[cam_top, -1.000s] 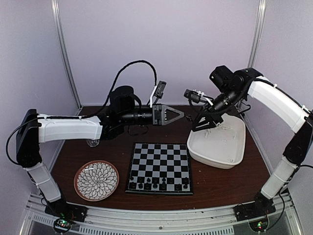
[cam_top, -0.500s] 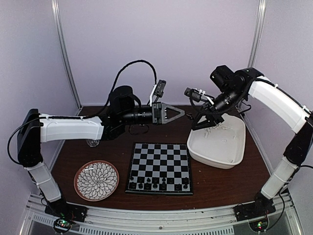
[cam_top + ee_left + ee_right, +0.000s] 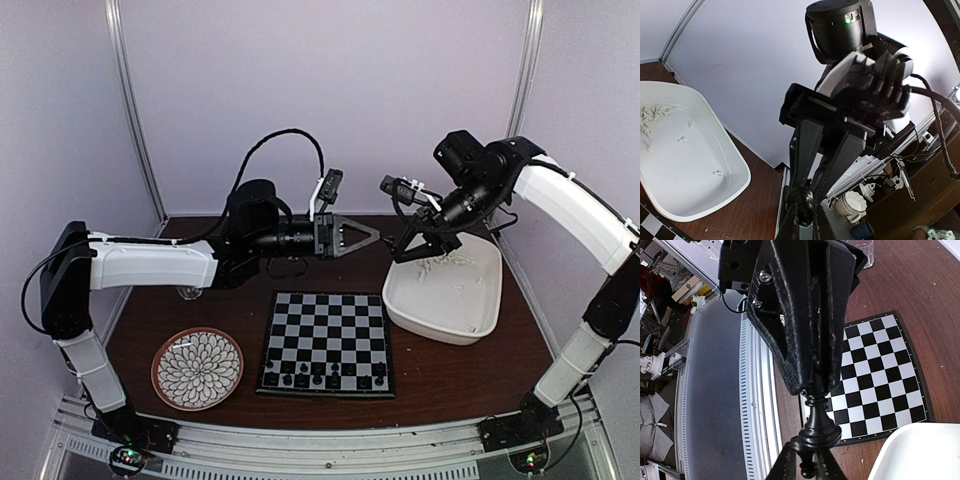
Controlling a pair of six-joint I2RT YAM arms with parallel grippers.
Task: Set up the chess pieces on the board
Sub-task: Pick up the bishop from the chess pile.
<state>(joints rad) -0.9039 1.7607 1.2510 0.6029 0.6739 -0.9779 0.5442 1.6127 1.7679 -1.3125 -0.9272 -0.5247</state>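
Observation:
My left gripper (image 3: 374,238) and right gripper (image 3: 400,256) meet tip to tip in the air between the board (image 3: 330,320) and the tub. In the right wrist view a black chess piece (image 3: 815,420) stands with its base between my right gripper (image 3: 807,447) fingertips and its head in the left gripper's fingers (image 3: 805,340). In the left wrist view the same piece (image 3: 804,207) sits end-on between the left gripper (image 3: 804,220) fingertips. Several black pieces (image 3: 320,378) stand on the board's near rows. Small white pieces (image 3: 445,262) lie in the tub.
A white rectangular tub (image 3: 480,315) sits right of the board. A round flower-patterned plate (image 3: 197,368) lies at the front left. A clear glass (image 3: 188,292) stands under the left forearm. Metal rails run along the near edge.
Both grippers have drifted slightly to the right and stayed joined at the piece. Nothing on the table has moved.

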